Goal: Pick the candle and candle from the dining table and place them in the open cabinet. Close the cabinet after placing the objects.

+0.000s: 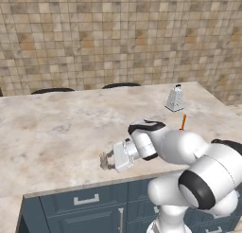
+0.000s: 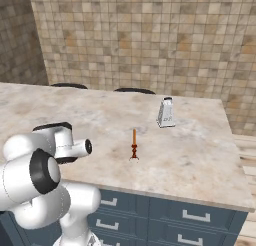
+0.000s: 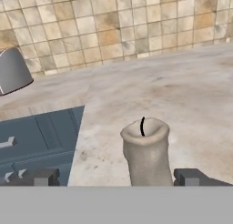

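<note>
Gripper (image 3: 116,176) jaws stand wide apart, one dark fingertip (image 3: 40,176) on each side of the beige candle (image 3: 145,150), with gaps visible on both sides, so nothing is grasped. From the left base view the gripper (image 1: 105,161) reaches low over the table's (image 1: 56,132) front edge, where the stubby candle (image 1: 103,160) stands upright (its black wick shows in the hollowed top in the hand view). Below that edge are dark blue drawers (image 1: 85,201) with silver handles. Farther back and to the right, the slender red candle (image 2: 134,145) stands upright on its flared foot. Beyond it, near the far right corner, stands the grey grater (image 2: 166,112). A tiled wall (image 2: 150,40) rises behind.
</note>
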You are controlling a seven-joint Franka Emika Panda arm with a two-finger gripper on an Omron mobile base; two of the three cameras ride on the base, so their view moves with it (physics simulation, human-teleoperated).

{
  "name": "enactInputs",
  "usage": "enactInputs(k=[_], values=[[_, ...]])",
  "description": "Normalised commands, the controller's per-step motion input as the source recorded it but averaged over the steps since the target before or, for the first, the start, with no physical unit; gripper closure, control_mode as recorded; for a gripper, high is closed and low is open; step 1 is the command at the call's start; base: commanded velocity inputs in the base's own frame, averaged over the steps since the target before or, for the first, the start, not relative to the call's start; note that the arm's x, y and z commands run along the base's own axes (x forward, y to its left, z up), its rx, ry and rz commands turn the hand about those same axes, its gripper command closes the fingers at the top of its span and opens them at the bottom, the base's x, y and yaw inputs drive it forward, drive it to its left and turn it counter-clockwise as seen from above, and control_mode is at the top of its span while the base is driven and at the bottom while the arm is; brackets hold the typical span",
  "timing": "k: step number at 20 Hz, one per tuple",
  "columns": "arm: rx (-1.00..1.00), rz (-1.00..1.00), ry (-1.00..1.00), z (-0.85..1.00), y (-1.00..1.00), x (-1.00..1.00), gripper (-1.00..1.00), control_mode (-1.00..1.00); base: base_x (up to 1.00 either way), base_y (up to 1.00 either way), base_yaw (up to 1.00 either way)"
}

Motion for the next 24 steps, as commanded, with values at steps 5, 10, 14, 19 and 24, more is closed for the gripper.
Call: enactInputs(k=[5,10,14,19,24], values=[[0.0,-0.02,0.0,-0.04,0.0,0.0,-1.0,-1.0,0.0,0.0,0.0],[0.0,-0.05,0.0,-0.03,0.07,0.03,-1.0,-1.0,0.0,0.0,0.0],[0.0,-0.04,0.0,-0.04,0.23,0.15,-1.0,-1.0,0.0,0.0,0.0],[0.0,-0.05,0.0,-0.03,0.22,0.18,-1.0,-1.0,0.0,0.0,0.0],[0.0,-0.09,0.0,-0.09,0.03,0.14,-1.0,-1.0,0.0,0.0,0.0]])
